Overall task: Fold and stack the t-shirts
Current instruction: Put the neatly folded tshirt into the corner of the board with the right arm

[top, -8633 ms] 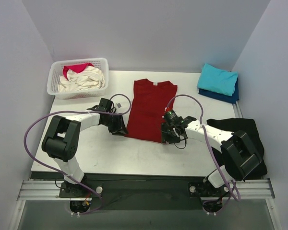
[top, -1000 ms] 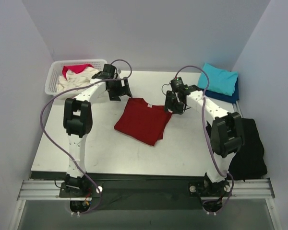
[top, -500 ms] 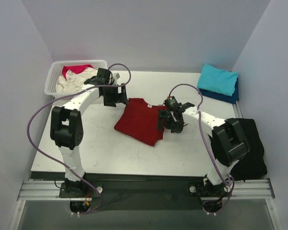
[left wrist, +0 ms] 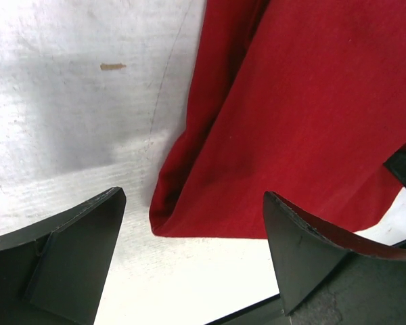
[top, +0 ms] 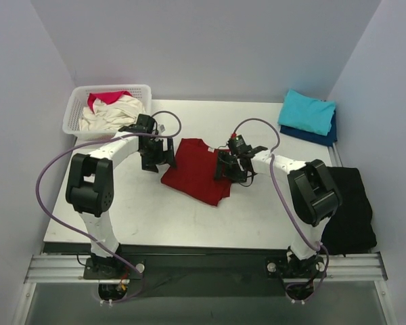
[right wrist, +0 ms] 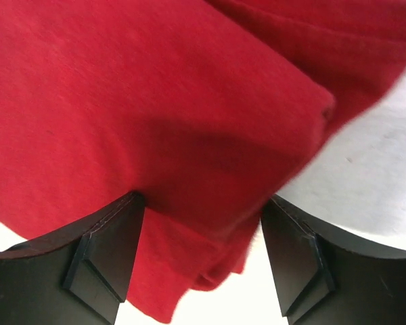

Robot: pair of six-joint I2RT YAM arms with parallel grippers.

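A dark red t-shirt (top: 197,170) lies folded in the middle of the table. My left gripper (top: 159,157) is at its left edge, open wide; in the left wrist view the shirt's corner (left wrist: 189,217) lies on the table between the two spread fingers (left wrist: 74,257), touching neither. My right gripper (top: 224,168) is over the shirt's right edge. In the right wrist view the right gripper (right wrist: 201,254) stands open, with the layered red cloth (right wrist: 155,101) lying between and under the jaws. A turquoise t-shirt (top: 306,112) lies folded on a navy one (top: 316,137) at the back right.
A white lattice basket (top: 111,88) at the back left holds a cream t-shirt (top: 115,114) and a pink-red one (top: 107,97). A black cloth (top: 348,203) hangs over the table's right edge. Purple cables loop above both arms.
Both grippers have come from the back of the table towards me, down to the red shirt's left and right edges. The right jaws have opened wider. The shirt has been folded.
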